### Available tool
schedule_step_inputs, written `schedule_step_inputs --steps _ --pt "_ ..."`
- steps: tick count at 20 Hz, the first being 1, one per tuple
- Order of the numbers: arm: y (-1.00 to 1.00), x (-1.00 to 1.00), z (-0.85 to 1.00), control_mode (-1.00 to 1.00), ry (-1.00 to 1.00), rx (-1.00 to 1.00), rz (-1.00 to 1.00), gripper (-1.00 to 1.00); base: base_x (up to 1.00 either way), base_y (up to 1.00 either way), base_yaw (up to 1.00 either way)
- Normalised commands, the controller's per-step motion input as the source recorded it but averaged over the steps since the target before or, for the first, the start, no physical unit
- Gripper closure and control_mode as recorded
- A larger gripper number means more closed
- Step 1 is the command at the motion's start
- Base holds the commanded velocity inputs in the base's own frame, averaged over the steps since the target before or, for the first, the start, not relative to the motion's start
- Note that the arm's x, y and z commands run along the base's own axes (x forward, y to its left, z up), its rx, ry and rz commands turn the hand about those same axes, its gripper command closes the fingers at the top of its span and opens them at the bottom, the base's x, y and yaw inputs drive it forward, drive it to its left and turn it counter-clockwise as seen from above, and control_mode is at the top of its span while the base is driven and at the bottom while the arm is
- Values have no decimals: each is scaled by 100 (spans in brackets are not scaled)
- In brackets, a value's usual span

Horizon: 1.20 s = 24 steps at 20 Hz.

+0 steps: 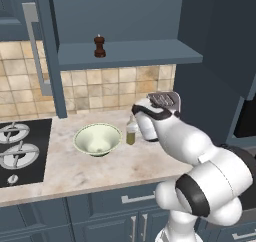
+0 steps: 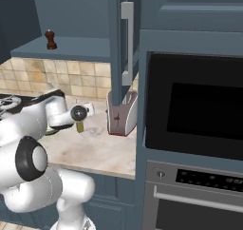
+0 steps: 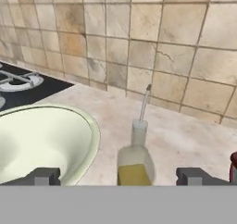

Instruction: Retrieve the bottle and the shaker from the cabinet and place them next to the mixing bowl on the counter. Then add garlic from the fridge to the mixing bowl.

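My claw (image 3: 118, 176) stands wide apart, gripping nothing; the bottle (image 3: 134, 165) is upright on the tabletop (image 1: 75, 171) just beside the bowl (image 1: 98, 139); the shaker (image 1: 100, 46) waits on the cabinet shelf (image 1: 140, 53), above and left of the claw, long axis vertical.

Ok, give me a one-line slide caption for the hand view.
Open tool straddling the bottle standing on the counter beside the mixing bowl.
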Motion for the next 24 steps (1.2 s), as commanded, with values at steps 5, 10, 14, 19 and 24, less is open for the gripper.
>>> schedule_step_inputs --steps 5,10,14,19,24 --pt "0 5 70 -100 31 1 -14 -100 0 0 0" --pt "0 0 79 -100 22 3 -16 -100 0 0 0" --pt "0 -50 53 -100 3 8 -13 -100 0 0 0" --pt "0 -70 30 -100 -12 9 -6 -100 0 0 0" --pt "0 -46 47 -100 -17 7 0 -100 0 0 0"
